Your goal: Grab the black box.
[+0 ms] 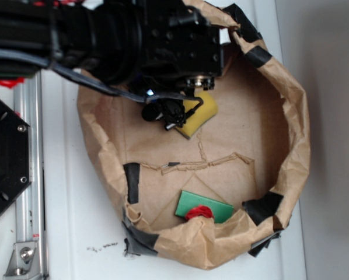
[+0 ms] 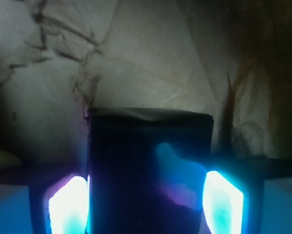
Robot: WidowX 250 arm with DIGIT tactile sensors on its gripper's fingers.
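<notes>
The black box (image 2: 146, 165) fills the lower middle of the wrist view, glossy and dark, standing between the two glowing fingers (image 2: 68, 204). My gripper (image 2: 146, 204) is shut on it, with a pad against each side of the box. From outside, the gripper (image 1: 166, 112) hangs low inside the brown paper basin, right beside the yellow sponge (image 1: 202, 112). There the box itself cannot be told apart from the dark fingers.
The crumpled brown paper wall (image 1: 294, 122) rings the work area, patched with black tape strips (image 1: 132, 182). A green card (image 1: 212, 204) with a red lump (image 1: 199, 212) lies near the front wall. A black hexagonal plate (image 1: 2, 157) and a metal rail (image 1: 28, 175) sit to the left.
</notes>
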